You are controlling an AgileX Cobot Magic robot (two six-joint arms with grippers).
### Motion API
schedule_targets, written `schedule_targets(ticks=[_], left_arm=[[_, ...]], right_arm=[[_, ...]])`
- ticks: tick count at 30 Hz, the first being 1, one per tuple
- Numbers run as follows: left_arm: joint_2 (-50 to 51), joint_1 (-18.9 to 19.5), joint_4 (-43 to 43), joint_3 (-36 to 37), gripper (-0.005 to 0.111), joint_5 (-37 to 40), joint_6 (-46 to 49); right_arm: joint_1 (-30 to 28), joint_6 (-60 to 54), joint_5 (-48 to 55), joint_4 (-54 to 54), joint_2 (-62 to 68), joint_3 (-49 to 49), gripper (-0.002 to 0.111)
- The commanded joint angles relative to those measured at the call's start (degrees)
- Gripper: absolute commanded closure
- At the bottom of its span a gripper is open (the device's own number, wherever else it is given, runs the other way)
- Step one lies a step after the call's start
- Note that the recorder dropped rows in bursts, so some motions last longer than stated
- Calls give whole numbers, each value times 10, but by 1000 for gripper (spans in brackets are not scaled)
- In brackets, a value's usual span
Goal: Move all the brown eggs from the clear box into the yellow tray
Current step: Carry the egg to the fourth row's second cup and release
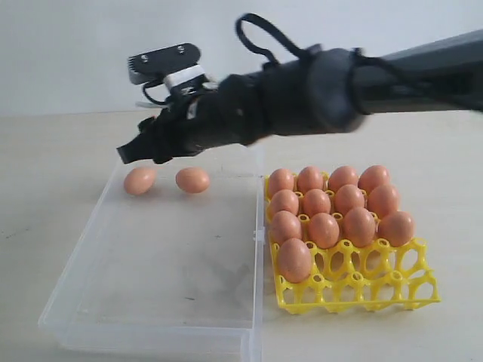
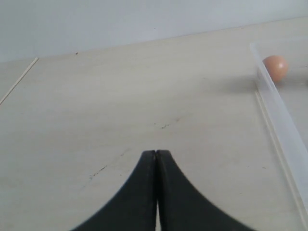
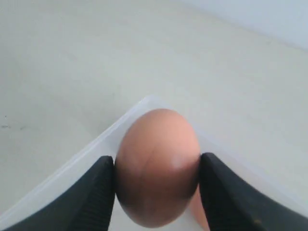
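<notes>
Orange-brown oval eggs [image 1: 323, 230] fill thirteen cups of bright yellow plastic lattice tray [image 1: 392, 290]. Two loose eggs [image 1: 192, 179] lie in shallow clear plastic box [image 1: 151, 302], toward counter's [image 2: 120, 96] far edge. Right gripper [image 3: 156, 163] pinches one egg [image 3: 154, 139] above them. Left gripper [image 2: 156, 156]: fingers pressed together, nothing between.

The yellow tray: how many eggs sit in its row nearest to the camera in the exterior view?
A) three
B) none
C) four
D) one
D: only one egg sits in that row of the yellow tray, at its left end, and the other three cups are empty.
</notes>
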Motion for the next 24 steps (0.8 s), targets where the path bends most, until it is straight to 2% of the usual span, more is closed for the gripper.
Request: schedule_targets(ticks=[1, 5, 12, 16, 24], left_arm=[[-3, -3, -1, -2, 107, -5, -3], [-3, -3, -1, -2, 107, -5, -3], [-3, -3, -1, -2, 107, -5, -3], [-3, -3, -1, -2, 107, -5, -3], [-3, -3, -1, -2, 107, -5, -3]], right_arm=[[-1, -20, -222, -21, -138, 238, 108], [-1, -36, -341, 6, -244, 427, 108], [-1, -45, -413, 79, -330, 614, 108], [-1, -39, -417, 101, -333, 663, 108], [-1, -26, -431, 115, -307, 671, 108]])
